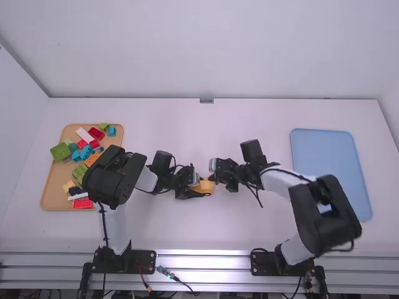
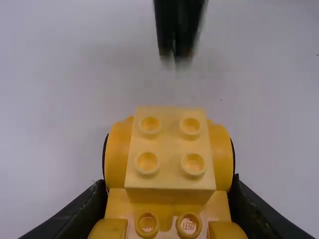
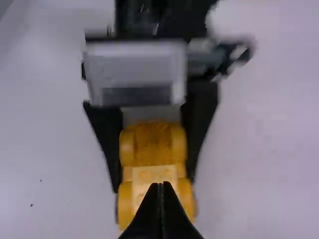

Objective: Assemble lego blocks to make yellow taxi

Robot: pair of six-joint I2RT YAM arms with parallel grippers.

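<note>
Well, starting at the far left, a tan tray holds a loose jumble of blocks: a big green block at its left edge, a red block towards the far side, an orange block near the middle, a small yellow block and another red block nearer the front. The left arm covers part of the tray's right side.

Next comes the left gripper, out over the middle of the table. Its fingers stand apart, clamped on either side of the yellow taxi. So the taxi sits in that grip at mid-table, between the two arms. The left wrist view has a pale yellow block on it, four studs up, set between two rounded yellow-orange parts, and two more studs at the nearer end.

Just to the right is the right gripper, reaching in from the other side. In the right wrist view its two fingertips meet with nothing gripped between them, by the pale-block end of the taxi; whether they touch it, I can't tell.

Farther right stands the right arm, and behind it lies a blue tray, partly covered by the arm.
</note>
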